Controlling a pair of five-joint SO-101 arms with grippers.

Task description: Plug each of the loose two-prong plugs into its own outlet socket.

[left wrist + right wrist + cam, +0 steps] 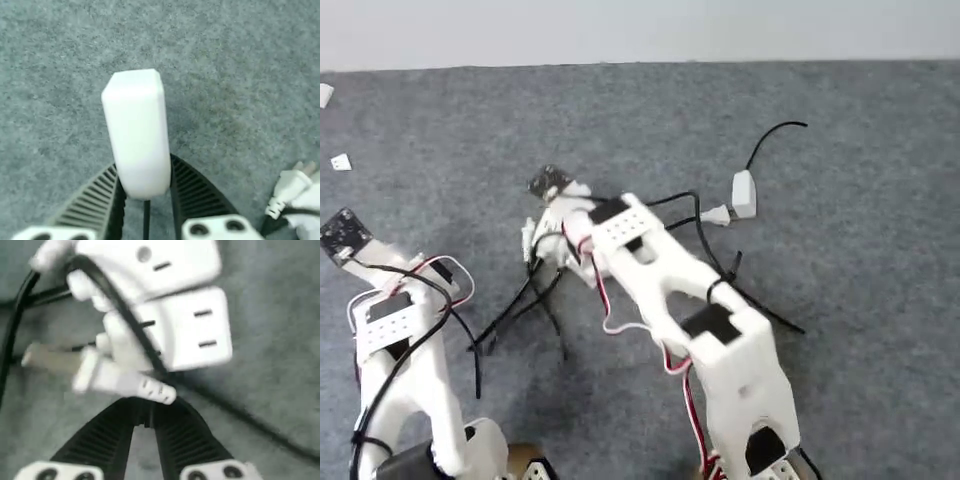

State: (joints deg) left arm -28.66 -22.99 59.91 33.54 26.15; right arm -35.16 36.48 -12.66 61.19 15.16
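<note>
White corded block [137,130] is clenched in the left tool [145,172], presumably steadied for mating; a two-prong plug [117,380] is seen at the right tool [143,416] beside outlet sockets [195,332], and whether it is grasped cannot be told.

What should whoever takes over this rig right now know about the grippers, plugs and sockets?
Left gripper: jaws shut on a white corded block over the carpet; a loose plug lies nearby.
Right gripper: jaws shut, tips at a white plug beside two stacked sockets whose visible slots are empty.
Farther right: a third socket with a stray plug beside it.
Done: no plug visibly seated.
Left: probably every plug.
</note>
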